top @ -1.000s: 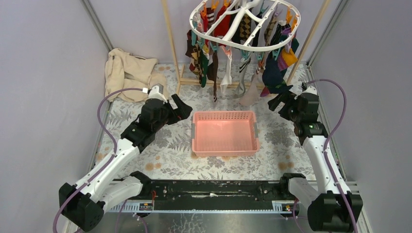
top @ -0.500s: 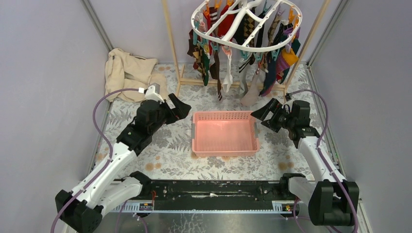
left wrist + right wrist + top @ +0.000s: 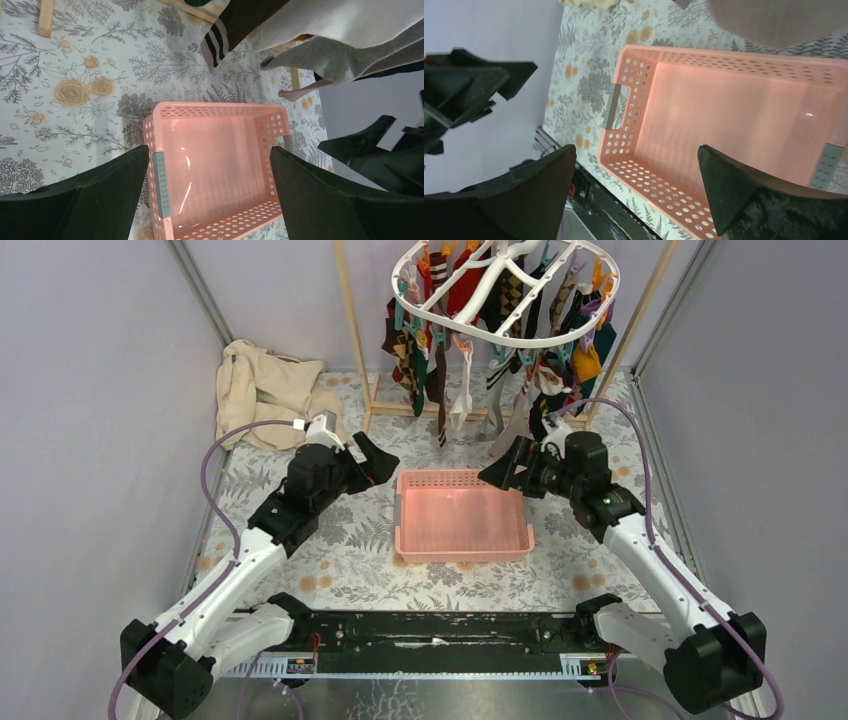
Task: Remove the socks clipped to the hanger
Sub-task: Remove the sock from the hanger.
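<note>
Hanging from the hanger (image 3: 520,344) above the table's (image 3: 350,550) far side, the socks (image 3: 437,370) were clipped on, so removal seemingly had yet to start. The left hand (image 3: 375,462) and right hand (image 3: 505,472) stood wide open and empty, flanking the pink basket (image 3: 462,515). Next, one must rise and pinch a sock.

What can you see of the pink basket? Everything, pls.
The pink rectangular plastic basket has perforated walls, a smooth glossy floor and a grey handle insert at each short end. It sits upright and level on the floral table cover, midway between the two arms. Nothing lies in it. The left claw and right claw hang open near its far corners, not touching it.
</note>
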### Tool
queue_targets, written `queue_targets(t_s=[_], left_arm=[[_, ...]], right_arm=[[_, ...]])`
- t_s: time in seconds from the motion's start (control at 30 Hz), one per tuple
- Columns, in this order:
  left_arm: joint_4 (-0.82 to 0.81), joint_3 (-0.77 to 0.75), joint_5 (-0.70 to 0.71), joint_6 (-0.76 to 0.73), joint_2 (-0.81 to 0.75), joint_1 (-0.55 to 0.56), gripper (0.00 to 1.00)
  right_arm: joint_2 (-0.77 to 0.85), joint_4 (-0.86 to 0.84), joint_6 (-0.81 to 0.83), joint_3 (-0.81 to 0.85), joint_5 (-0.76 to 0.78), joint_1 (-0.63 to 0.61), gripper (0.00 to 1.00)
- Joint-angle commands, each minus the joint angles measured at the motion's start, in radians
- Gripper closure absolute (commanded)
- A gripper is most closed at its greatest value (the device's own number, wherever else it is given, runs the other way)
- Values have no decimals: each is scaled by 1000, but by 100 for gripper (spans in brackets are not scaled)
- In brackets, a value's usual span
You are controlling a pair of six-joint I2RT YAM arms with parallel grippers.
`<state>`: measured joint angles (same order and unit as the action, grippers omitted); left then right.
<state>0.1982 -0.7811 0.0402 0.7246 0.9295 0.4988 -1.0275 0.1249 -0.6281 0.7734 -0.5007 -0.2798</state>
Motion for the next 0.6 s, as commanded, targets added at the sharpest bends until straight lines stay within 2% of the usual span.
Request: queue_targets(t_s=[0.0,0.13,0.2,0.3,0.57], left_arm=[[-67,12,-36,-20,25,3,1],[-53,12,-36,-42,21,3,1],[-56,12,-35,-46,19,3,1],[-50,2,-26,-46,34,3,1],[-82,-31,-58,-42,122,4,1]], right_arm=[[33,84,100,76,256,-144,0],[32,137,148,110,429,-205,1],[25,132,166,118,483,-216,4],[-1,121,190,148,544,-224,15],[-42,29,252,185,712,-297,31]])
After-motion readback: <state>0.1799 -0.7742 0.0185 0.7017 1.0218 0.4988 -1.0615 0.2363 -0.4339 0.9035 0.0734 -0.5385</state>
